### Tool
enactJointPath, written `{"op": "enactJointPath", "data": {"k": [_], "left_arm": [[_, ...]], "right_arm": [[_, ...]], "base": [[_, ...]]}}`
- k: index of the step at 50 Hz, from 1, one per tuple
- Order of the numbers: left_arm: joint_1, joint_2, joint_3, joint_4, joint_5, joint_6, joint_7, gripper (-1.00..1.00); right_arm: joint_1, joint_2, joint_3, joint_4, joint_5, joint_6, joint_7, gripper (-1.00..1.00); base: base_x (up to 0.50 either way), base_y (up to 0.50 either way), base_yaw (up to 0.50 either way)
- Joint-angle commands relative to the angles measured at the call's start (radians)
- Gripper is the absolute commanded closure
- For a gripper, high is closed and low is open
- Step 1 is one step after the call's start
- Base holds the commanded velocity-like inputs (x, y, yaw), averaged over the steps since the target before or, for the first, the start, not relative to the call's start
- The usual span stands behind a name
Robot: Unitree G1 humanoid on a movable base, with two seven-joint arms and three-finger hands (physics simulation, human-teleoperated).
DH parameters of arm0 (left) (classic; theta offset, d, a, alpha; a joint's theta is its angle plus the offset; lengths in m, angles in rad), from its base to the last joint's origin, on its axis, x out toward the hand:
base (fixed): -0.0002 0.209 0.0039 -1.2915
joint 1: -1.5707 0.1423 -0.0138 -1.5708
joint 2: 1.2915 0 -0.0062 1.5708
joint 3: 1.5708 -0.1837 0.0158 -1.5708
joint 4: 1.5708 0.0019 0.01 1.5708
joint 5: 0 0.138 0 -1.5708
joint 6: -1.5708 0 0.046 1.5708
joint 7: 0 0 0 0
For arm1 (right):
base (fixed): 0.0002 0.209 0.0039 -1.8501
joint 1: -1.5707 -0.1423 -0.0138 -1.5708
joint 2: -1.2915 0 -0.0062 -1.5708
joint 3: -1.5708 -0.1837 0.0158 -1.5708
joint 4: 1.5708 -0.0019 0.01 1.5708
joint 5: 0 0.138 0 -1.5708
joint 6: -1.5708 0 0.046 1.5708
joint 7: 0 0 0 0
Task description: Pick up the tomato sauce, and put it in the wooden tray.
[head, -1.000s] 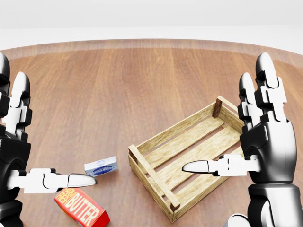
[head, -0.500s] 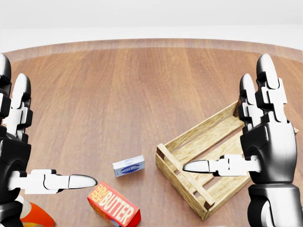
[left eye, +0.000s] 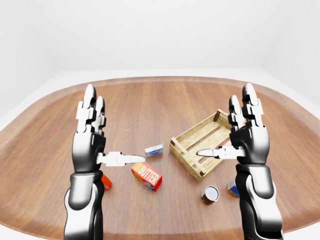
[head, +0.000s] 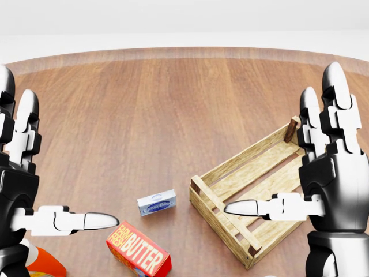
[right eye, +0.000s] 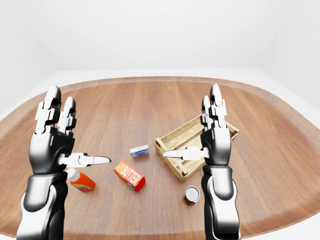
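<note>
Room: white walls, brown wooden table (left eye: 150,100).
Left hand (right eye: 52,142): fingers spread, raised, holding nothing.
Right hand (right eye: 215,137): likewise splayed, empty, hovering over wooden tray (head: 253,173).
Tomato sauce (right eye: 81,180): lying on its side beneath left hand, untouched, likely the nearer reach.
Clutter: butter box (right eye: 129,175), small blue box (right eye: 139,150), can (right eye: 190,195).

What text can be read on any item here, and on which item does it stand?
"BUTTER": large white letters on the red butter box; the smaller yellow words beside it read "FARM FRESH".
Small blue-and-white box: label too small to read.
Can and orange bottle: no legible print.
Wooden tray: none.
</note>
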Motion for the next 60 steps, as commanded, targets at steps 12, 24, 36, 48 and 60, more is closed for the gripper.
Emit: {"op": "enactJointPath", "data": {"k": [12,24,36,48,60], "left_arm": [[-0.014,0.006,0.019,-0.034,-0.019,0.000,0.000,-1.00],[-0.018,0.007,0.018,-0.038,-0.017,0.000,-0.001,-1.00],[-0.019,0.008,0.020,-0.047,-0.017,0.000,-0.003,-1.00],[-0.013,0.007,0.012,-0.043,-0.013,0.000,-0.005,-1.00],[-0.010,0.006,0.012,-0.037,-0.012,0.000,-0.008,-1.00]], "right_arm": [[0.130,0.003,0.044,-0.292,-0.094,0.000,0.038,-1.00],[0.274,0.012,0.060,-0.460,-0.146,0.000,0.115,-1.00],[0.475,0.025,0.055,-0.465,-0.128,0.000,0.176,-1.00],[0.719,-0.025,0.105,-0.465,-0.054,0.000,0.143,-1.00],[0.873,-0.164,0.121,-0.465,0.095,0.000,0.034,-1.00]], "base": [[0.00,0.00,0.00],[0.00,0.00,0.00],[0.00,0.00,0.00],[0.00,0.00,0.00],[0.00,0.00,0.00]]}}
